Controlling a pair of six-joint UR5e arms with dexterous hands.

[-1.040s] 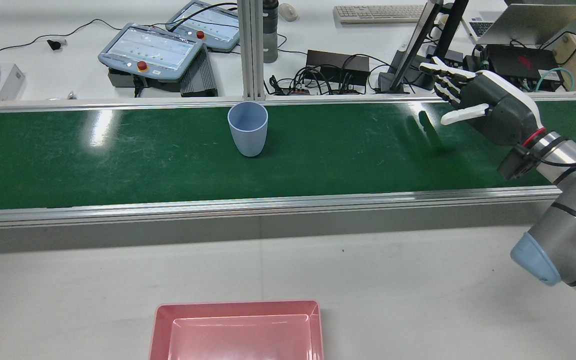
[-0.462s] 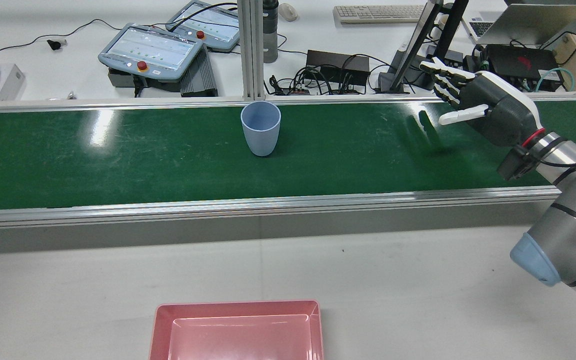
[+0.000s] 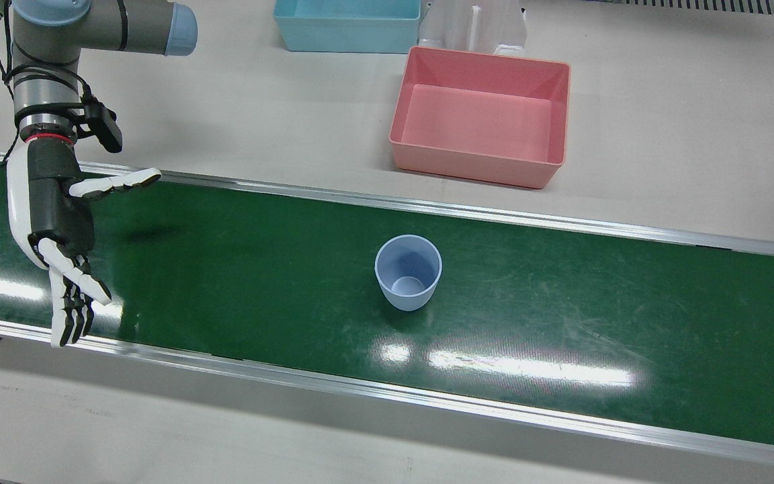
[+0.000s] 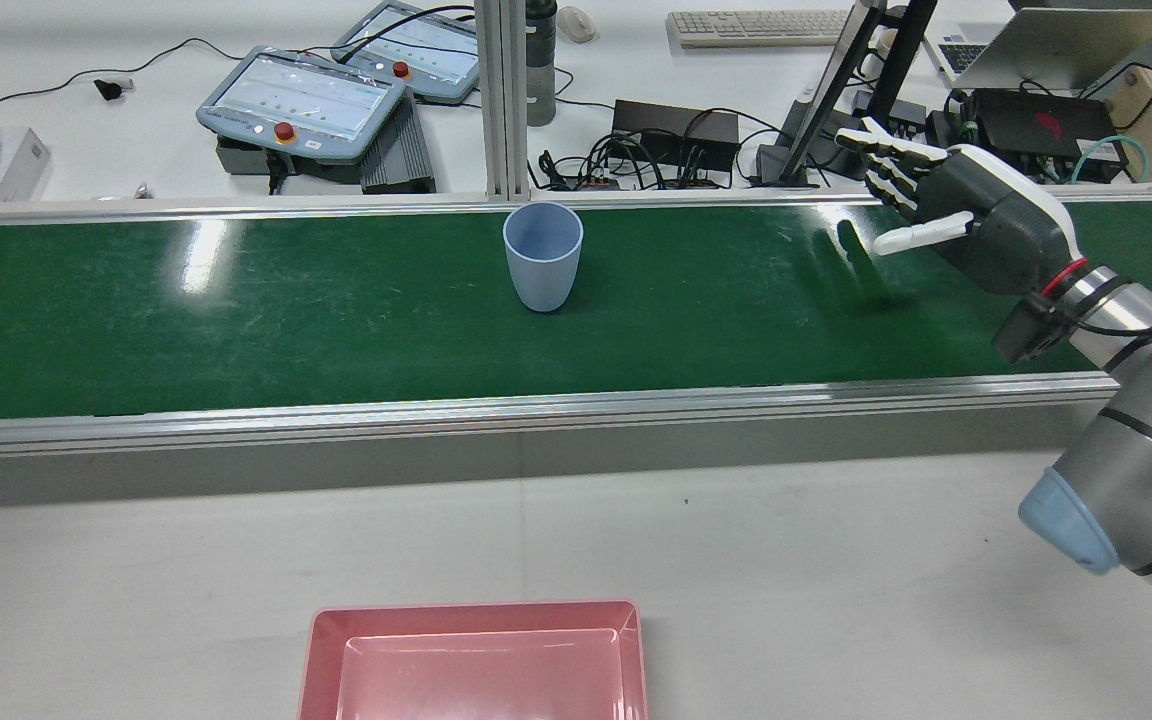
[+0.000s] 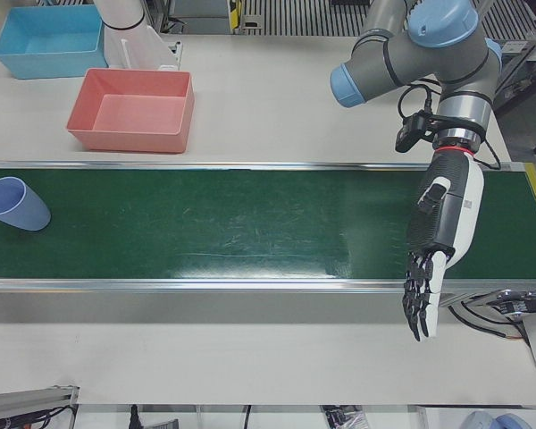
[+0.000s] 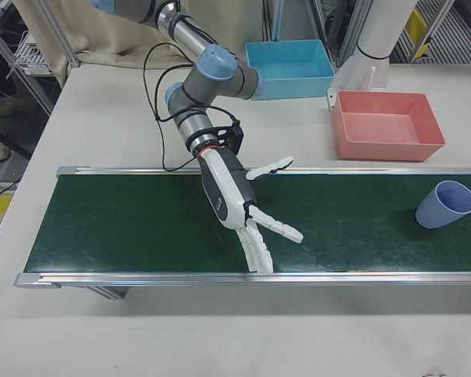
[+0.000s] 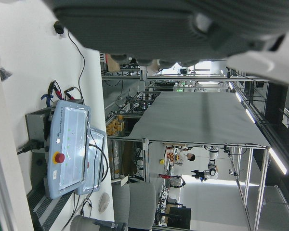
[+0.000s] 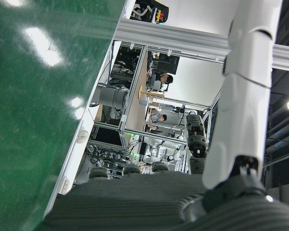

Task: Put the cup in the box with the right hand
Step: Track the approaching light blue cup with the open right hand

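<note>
Cup shifted rightward along green belt since earlier rear frames, nearer right hand; hand barely moved.

Near: pink box on table, empty.
Mid: cup upright on belt, untouched.
Far: right hand hovering over belt's end, fingers spread wide, holding nothing, well apart from cup.
Left hand likewise splayed, idle.

Judgement: waiting to intercept; grasp not yet begun.

Cup on belt; box off belt.
</note>
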